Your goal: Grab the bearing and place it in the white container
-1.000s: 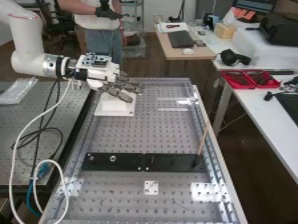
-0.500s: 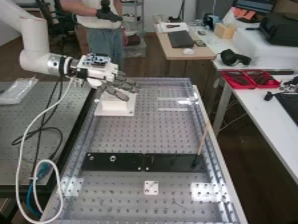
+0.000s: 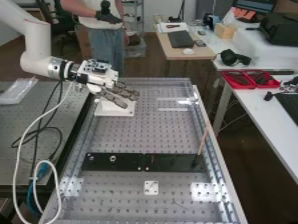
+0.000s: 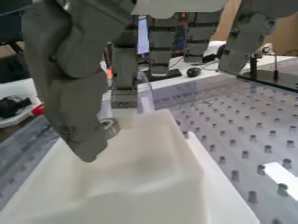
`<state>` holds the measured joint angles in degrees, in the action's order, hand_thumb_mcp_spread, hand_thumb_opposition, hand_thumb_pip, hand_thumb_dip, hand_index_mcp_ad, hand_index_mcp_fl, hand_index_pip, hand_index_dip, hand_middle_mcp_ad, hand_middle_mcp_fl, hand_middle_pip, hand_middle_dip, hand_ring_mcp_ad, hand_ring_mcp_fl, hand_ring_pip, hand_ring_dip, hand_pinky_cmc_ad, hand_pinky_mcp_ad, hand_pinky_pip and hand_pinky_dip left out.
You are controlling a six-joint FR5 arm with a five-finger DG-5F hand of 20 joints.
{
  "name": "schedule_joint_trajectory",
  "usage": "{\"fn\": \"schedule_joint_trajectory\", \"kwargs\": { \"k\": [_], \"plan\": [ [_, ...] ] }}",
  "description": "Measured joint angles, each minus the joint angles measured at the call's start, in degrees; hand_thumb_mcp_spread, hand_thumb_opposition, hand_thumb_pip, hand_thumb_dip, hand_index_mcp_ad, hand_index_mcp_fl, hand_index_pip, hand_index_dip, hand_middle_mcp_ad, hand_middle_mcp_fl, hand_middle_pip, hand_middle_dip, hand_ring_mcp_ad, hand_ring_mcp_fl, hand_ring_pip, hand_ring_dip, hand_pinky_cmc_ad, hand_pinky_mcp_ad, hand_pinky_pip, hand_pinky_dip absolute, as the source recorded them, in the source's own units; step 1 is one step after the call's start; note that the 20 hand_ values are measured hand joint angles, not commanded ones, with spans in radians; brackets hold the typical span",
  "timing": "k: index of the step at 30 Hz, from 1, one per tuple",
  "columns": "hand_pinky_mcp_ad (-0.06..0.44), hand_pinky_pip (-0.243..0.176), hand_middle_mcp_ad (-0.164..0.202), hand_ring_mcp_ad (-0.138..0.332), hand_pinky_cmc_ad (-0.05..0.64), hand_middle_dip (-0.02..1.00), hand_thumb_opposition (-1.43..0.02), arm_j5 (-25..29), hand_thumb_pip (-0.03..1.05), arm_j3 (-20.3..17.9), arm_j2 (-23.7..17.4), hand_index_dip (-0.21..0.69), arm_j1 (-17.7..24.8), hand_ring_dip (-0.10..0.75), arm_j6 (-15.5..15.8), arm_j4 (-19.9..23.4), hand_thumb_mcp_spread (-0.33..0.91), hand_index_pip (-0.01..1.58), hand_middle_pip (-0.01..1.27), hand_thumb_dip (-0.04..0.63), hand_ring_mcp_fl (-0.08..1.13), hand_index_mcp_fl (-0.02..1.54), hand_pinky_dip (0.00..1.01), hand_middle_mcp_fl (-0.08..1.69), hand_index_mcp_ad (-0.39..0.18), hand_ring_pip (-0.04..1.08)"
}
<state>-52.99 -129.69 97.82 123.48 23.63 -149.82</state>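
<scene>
Bearing [image 4: 111, 128]: so it's hanging right over the white container [image 4: 143, 172], pinched between thumb and finger, ring showing; can't tell if it's touching the rim.
Bench: the long perforated one [image 3: 143, 135] is running from near to far, with pretty much everything here sitting on it.
Arm: big white thing [image 3: 36, 45], coming in from the left, at the far half of the bench.
Black plates: two flat ones are lying end to end across the near half, left one [image 3: 100, 161] and right one [image 3: 169, 162].
Hand: dark grey fingers [image 3: 114, 100] are pointing right and a bit down above the container, thumb and a finger clamping on the bearing, the other fingers hanging fairly straight.
Container: it's standing toward the far left of the bench, on a flat white base.
Stick: a thin wooden one [image 3: 203, 142] is leaning at the right side, its dark tip ending over the right black plate.
White square: a small plate [image 3: 151, 187] is lying nearer than the black ones.
</scene>
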Motion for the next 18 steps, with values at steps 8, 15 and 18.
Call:
{"fn": "schedule_joint_trajectory", "kwargs": {
  "k": [8,15,18],
  "plan": [
    [0.283,-0.019,0.051,0.129,0.342,0.2,-0.84,-0.56,0.55,0.66,0.26,0.251,-0.54,0.082,-1.64,-2.82,0.43,1.18,0.13,0.267,0.0,0.09,0.19,0.04,-0.126,0.1],
    [0.281,-0.061,0.051,0.129,0.367,0.2,-0.8,-0.29,0.56,1.02,-2.04,0.241,-1.18,0.082,-0.41,-3.56,0.36,1.02,0.13,0.267,0.0,-0.01,0.24,0.0,-0.108,0.1],
    [0.279,-0.072,0.051,0.129,0.38,0.2,-0.81,-1.89,0.56,2.22,-4.91,0.232,-3.14,0.079,2.88,-4.32,0.35,0.98,0.13,0.267,0.0,-0.01,0.26,0.0,-0.108,0.09]
  ]
}}
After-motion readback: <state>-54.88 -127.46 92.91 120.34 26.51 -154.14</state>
